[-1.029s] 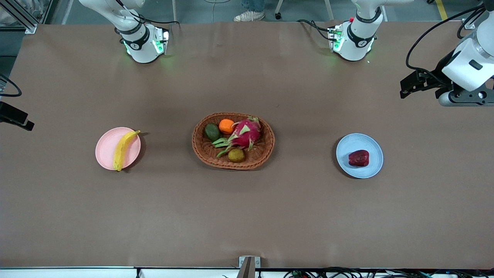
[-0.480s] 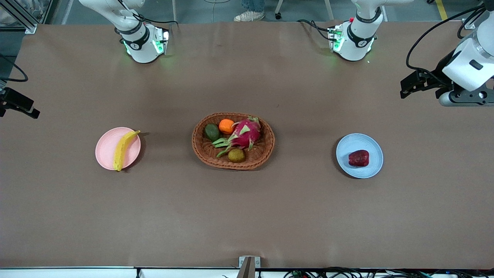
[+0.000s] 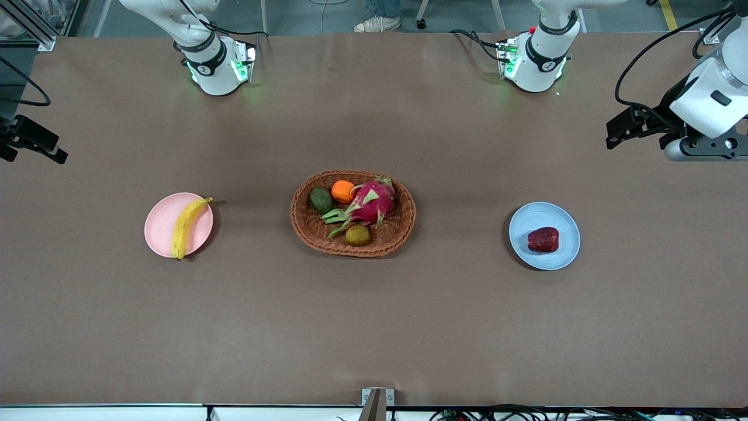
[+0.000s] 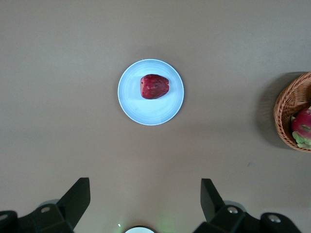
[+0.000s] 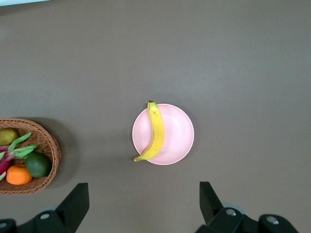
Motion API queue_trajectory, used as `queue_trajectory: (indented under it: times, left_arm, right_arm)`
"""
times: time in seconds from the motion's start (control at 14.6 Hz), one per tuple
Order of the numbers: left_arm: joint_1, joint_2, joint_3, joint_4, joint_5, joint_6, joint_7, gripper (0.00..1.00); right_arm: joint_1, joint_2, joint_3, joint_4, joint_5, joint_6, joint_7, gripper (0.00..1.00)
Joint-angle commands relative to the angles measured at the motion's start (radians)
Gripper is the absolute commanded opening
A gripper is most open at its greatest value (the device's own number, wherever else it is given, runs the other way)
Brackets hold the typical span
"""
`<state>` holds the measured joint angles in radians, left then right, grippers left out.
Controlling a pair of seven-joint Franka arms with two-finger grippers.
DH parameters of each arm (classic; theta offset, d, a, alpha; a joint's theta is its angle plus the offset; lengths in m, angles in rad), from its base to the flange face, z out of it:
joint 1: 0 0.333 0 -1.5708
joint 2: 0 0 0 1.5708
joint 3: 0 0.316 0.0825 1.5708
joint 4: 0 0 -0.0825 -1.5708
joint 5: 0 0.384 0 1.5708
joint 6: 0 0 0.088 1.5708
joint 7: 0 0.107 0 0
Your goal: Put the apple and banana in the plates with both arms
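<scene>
Brown worktop (image 3: 374, 327) carried the curved yellow banana (image 3: 186, 227) on the pale pink plate (image 3: 160, 231) and the small dark-red apple (image 3: 543, 240) on the light blue plate (image 3: 549, 257), while the left tool (image 4: 143, 206) and right tool (image 5: 143, 204) hung spread and empty above them, so both placements looked done, with only parking the arms left.

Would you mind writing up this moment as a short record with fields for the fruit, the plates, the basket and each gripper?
banana: lies on the pink plate, its tips over the rim
apple: rests on the blue plate
basket: between the two plates, holds a dragon fruit, an orange and two other fruits
left gripper: open, empty, high above the table at the left arm's end
right gripper: open, empty, high above the table at the right arm's end
task state: both fruits are on plates
</scene>
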<state>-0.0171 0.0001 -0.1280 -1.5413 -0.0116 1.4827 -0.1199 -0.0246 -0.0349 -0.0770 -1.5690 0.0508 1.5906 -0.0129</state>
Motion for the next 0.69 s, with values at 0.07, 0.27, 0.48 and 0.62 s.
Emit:
queue_trajectory:
  times: [0.07,0.27,0.48,0.62]
  left_arm:
    - [0.002,-0.020,0.002,-0.008,-0.013,-0.009,0.014,1.00]
    - [0.000,-0.020,0.002,-0.007,-0.010,-0.010,0.014,1.00]
    - [0.000,-0.020,0.002,-0.003,0.001,-0.010,0.011,1.00]
    - [0.002,-0.014,0.004,0.023,0.001,-0.010,0.008,1.00]
  right_arm:
    - [-0.003,-0.033,0.008,-0.043,-0.020,0.019,-0.002,1.00]
    - [-0.002,-0.033,0.009,-0.043,-0.028,0.019,-0.004,1.00]
    - [-0.001,-0.033,0.009,-0.043,-0.042,0.017,-0.002,1.00]
    - [-0.001,-0.033,0.009,-0.043,-0.042,0.017,-0.004,1.00]
